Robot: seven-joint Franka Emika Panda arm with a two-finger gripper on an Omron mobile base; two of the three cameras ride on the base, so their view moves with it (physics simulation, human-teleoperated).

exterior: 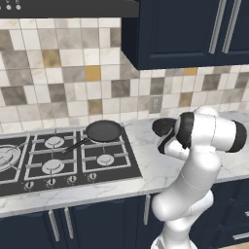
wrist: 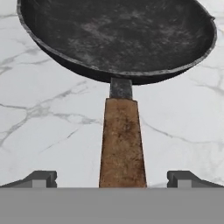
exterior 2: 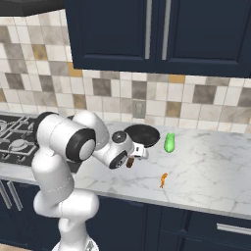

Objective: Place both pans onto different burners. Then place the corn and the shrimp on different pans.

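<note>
The pincer (wrist: pixel 112 179) stands fully spread and holds nothing; its two dark fingertips (wrist: pixel 41 178) rise on either side of the brown wooden handle (wrist: pixel 122 142), with clear marble showing between each tip and the wood. That straddle looks deliberate: centred on the grip and aimed along its length, a plain squeeze should catch the handle squarely, so this reads as the last alignment before a grasp.

Directly ahead of the pincer, the handle runs into a short grey neck and then the round, shallow black frying pan with the worn rim (wrist: pixel 118 37), lying flat on the white marble counter (wrist: pixel 48 127). It is still off the cooktop, so its half of the pan work remains.

In the right base view, beyond that pan and off to the pincer's right, the small bright green corn (exterior 2: pixel 169 142) lies just beside the pan's far rim, and the tiny curved orange shrimp (exterior 2: pixel 163 180) lies nearer the counter's front edge, apart from both. They wait until the pans are seated.

Farthest away, to the pincer's left, the second black pan with the long black handle (exterior: pixel 103 131) already sits over a rear burner of the black gas cooktop (exterior: pixel 127 168). A free silver-capped burner (exterior: pixel 105 159) lies in front of it.
</note>
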